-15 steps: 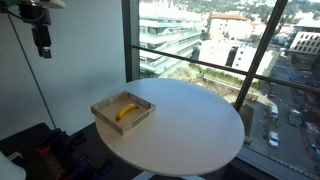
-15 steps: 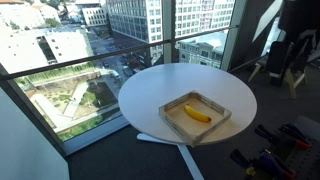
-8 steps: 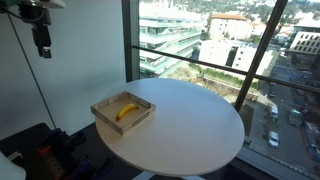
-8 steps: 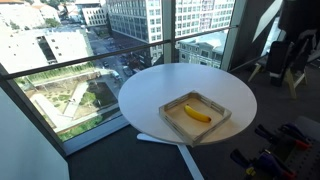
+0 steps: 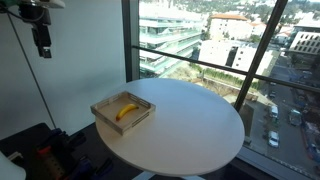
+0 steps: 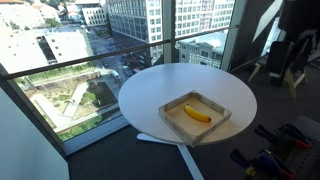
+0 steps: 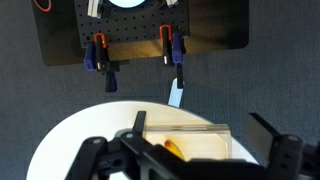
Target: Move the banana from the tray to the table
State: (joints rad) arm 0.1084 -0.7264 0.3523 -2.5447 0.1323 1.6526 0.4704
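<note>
The small yellow banana [image 5: 125,111] lies inside the shallow light tray [image 5: 101,113], which sits near the edge of the round white table [image 5: 190,125]. Banana [image 6: 197,114], tray [image 6: 177,127] and table [image 6: 160,85] show in both exterior views. My gripper [image 5: 42,44] hangs high above the floor, well apart from the table and the tray. In the wrist view the open, empty jaws [image 7: 185,150] frame the tray [image 7: 185,128] far below, with part of the banana [image 7: 172,149] showing inside the tray.
Floor-to-ceiling windows with a dark frame [image 5: 128,40] stand close behind the table. A black board with orange-and-blue clamps [image 7: 140,30] stands above the dark floor. Cables and equipment [image 6: 270,160] sit on the board by the robot base.
</note>
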